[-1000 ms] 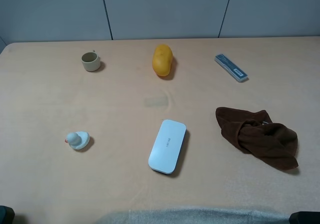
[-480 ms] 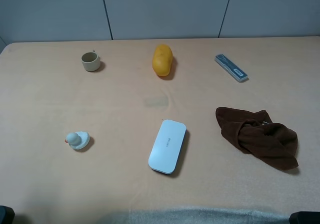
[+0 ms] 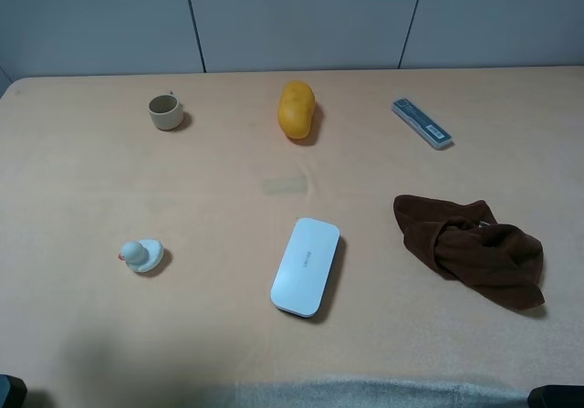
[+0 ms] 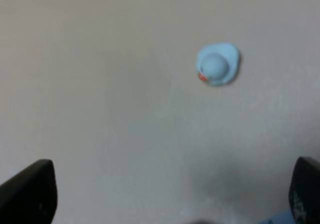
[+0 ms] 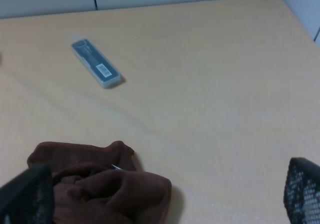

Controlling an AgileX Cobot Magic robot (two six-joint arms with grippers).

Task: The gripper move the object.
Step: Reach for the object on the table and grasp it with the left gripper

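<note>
The left gripper (image 4: 167, 196) is seen with its fingers spread wide apart. The duck (image 3: 142, 256) is set upright on the table (image 3: 82, 180), well to the left of the white case (image 3: 307, 266). Its long axis is laid roughly left to right, and its beak is turned away from the case. Right of the case a brown cloth (image 3: 470, 248) is heaped. The right gripper (image 5: 165, 196) is likewise spread wide.
</note>
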